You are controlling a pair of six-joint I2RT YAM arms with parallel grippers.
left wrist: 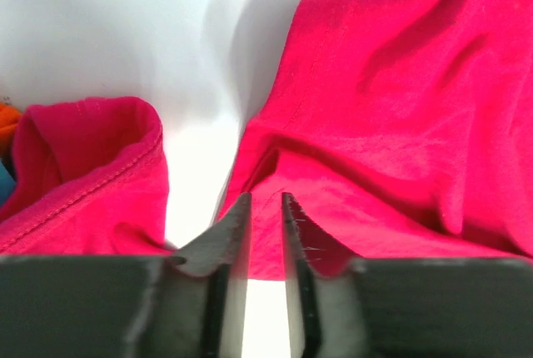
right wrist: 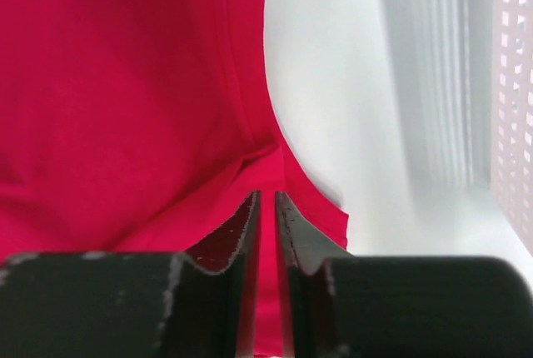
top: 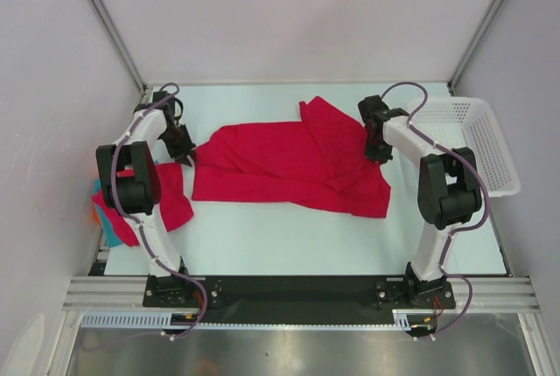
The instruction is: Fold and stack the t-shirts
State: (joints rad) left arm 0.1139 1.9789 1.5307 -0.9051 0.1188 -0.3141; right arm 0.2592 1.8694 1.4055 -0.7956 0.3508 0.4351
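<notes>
A crimson t-shirt [top: 280,162] lies rumpled across the middle of the table. My left gripper [top: 186,156] is at its left edge and my right gripper [top: 376,150] is at its right edge. In the left wrist view the gripper [left wrist: 266,200] is nearly closed, with the shirt's edge [left wrist: 400,83] showing between the fingers. In the right wrist view the gripper [right wrist: 266,196] is nearly closed above the shirt [right wrist: 108,100], and cloth shows through the slit. A second red shirt [top: 171,201] lies folded at the left, also in the left wrist view [left wrist: 83,166].
The folded shirt rests on a teal garment [top: 114,234] and an orange one [top: 93,215] at the table's left edge. A white mesh basket [top: 490,144] stands at the right edge, close to my right arm, and shows in the right wrist view [right wrist: 516,83].
</notes>
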